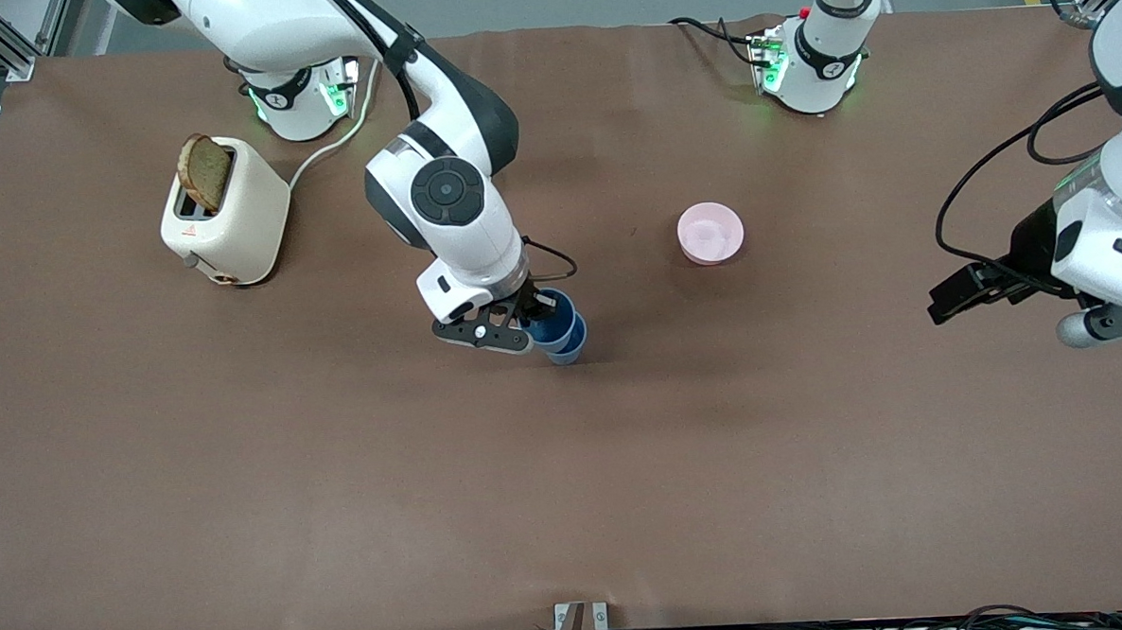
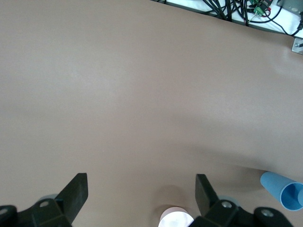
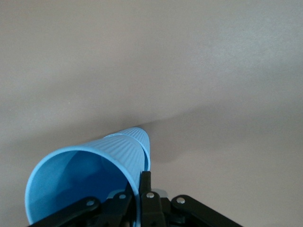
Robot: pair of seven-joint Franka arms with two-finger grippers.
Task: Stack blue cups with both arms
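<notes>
Two blue cups are near the table's middle: the upper cup [image 1: 552,321] is held above the lower cup [image 1: 570,351]. My right gripper [image 1: 530,318] is shut on the upper cup's rim, one finger inside and one outside. In the right wrist view the upper cup [image 3: 75,179] fills the foreground, the lower cup [image 3: 143,140] shows past it, and the right gripper [image 3: 137,182] pinches the rim. My left gripper [image 1: 953,296] is open and empty, held over the left arm's end of the table. In the left wrist view its fingers [image 2: 75,189] stand wide apart and the cups [image 2: 284,189] show at the edge.
A pale pink bowl [image 1: 710,233] sits between the cups and the left arm's base; it also shows in the left wrist view [image 2: 176,220]. A cream toaster [image 1: 225,216] with a bread slice [image 1: 206,171] stands at the right arm's end, its cord [image 1: 327,150] running to the base.
</notes>
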